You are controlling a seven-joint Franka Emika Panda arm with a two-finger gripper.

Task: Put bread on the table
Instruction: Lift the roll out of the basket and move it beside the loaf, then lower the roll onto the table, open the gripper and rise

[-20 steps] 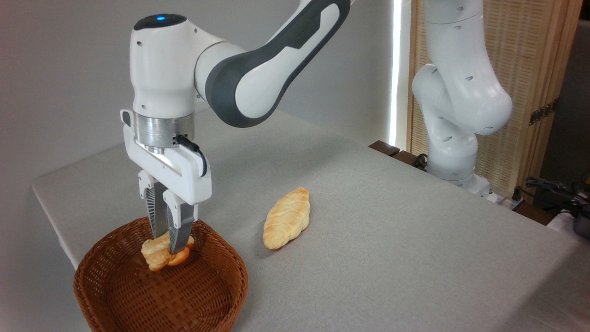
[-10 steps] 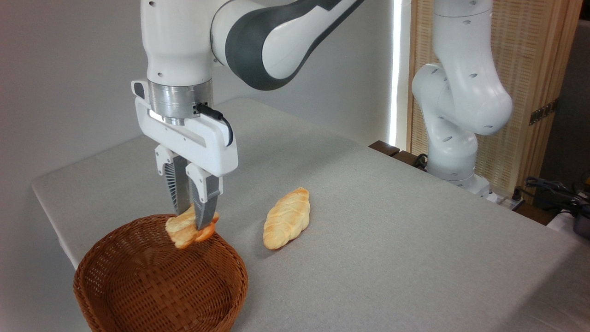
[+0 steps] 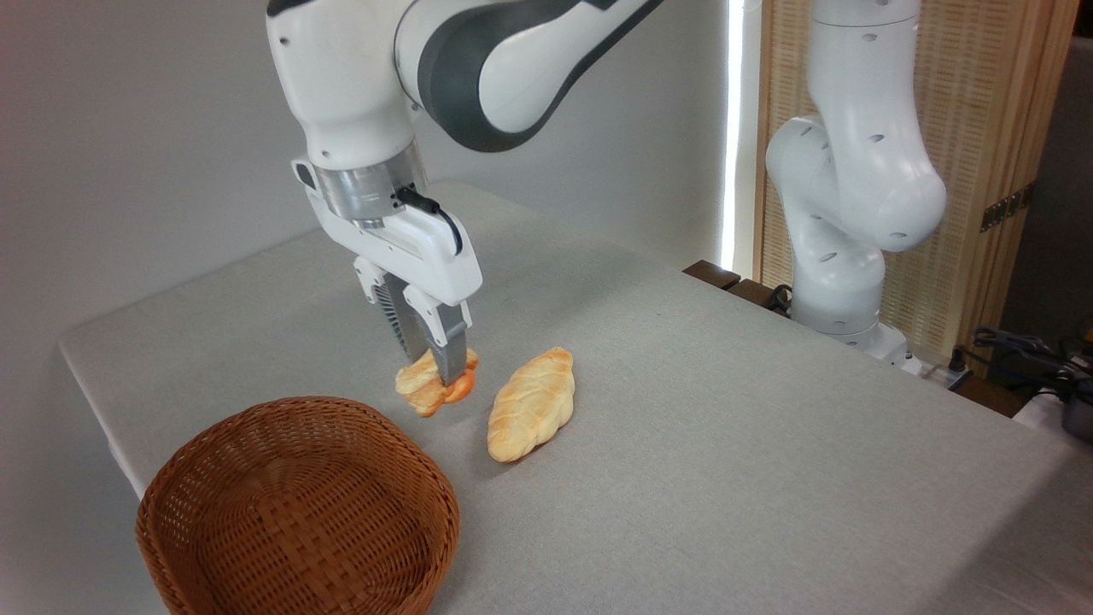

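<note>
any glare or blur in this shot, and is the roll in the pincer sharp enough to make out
Camera view: a blown-out strip of daylight runs down the wall behind the arm; lighting elsewhere is soft, and the long loaf casts only a faint shadow on the table. The bread in the pincer looks slightly soft; its layers are hard to see.

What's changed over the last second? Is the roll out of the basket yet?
Yes. The gripper, shut on the bread throughout, lifted it out of the basket and carried it right, near the long loaf. Basket and loaf haven't moved.
</note>
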